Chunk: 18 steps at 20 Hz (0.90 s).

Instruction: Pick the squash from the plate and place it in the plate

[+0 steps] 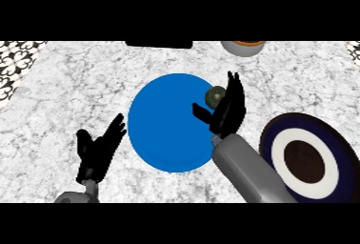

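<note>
Right hand (226, 112) is up over the right side of the blue plate (165, 124). Its fingers are straight and apart from the thumb, so it holds nothing. The squash (214, 95) is a small, round, dark green thing. It sits on the right edge of the blue plate, just beside the fingers and a bit above the thumb. Part of it hides behind the hand.

I think the squash is light and hard, with smooth skin. It is round, so it could roll or slip away if it gets bumped. A good way to take it would be fingers on one side and thumb on the other, across the middle.

On the right side of the worktop (84, 86) lies a dark plate with white rings (271, 143), near the right forearm. That looks like the place for the squash. Nothing stands between the two plates but the arm itself.

Left hand (98, 147) rests open near the left of the blue plate. A bowl (243, 47) and a black thing (158, 44) sit at the far edge, well out of the way.
</note>
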Motion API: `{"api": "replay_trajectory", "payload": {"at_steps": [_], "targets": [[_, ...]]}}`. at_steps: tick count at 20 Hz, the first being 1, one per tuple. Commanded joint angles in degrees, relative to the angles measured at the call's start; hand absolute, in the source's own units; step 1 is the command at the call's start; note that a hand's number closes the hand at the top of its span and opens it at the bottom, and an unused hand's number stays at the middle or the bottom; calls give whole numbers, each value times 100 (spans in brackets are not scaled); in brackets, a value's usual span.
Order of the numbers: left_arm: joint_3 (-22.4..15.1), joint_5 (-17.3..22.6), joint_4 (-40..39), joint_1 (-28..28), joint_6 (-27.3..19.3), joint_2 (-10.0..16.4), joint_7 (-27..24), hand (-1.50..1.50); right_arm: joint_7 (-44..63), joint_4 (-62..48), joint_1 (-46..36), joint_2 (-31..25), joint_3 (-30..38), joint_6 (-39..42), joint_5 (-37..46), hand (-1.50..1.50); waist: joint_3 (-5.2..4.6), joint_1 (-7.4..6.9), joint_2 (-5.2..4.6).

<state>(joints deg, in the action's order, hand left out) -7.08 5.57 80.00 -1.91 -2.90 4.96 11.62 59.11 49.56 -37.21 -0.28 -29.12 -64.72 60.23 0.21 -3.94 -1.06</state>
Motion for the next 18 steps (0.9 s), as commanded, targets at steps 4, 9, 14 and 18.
{"api": "replay_trajectory", "payload": {"at_steps": [4,9,14,18], "targets": [[156,13,-82,139,-38,77,-43,0,4,241,122,26,-126,-1782,-365,-150,-14,208,72],[140,71,101,382,29,59,-113,0,-384,1177,834,26,-596,-2072,-1003,-150,-12,309,101],[397,150,50,87,-15,204,267,0,-773,2548,1943,-349,-1678,-1982,-1346,-150,-16,403,109],[450,148,103,249,44,204,35,0,-1052,3290,2691,-370,-2101,-1640,-1129,-150,-21,410,116]]}}
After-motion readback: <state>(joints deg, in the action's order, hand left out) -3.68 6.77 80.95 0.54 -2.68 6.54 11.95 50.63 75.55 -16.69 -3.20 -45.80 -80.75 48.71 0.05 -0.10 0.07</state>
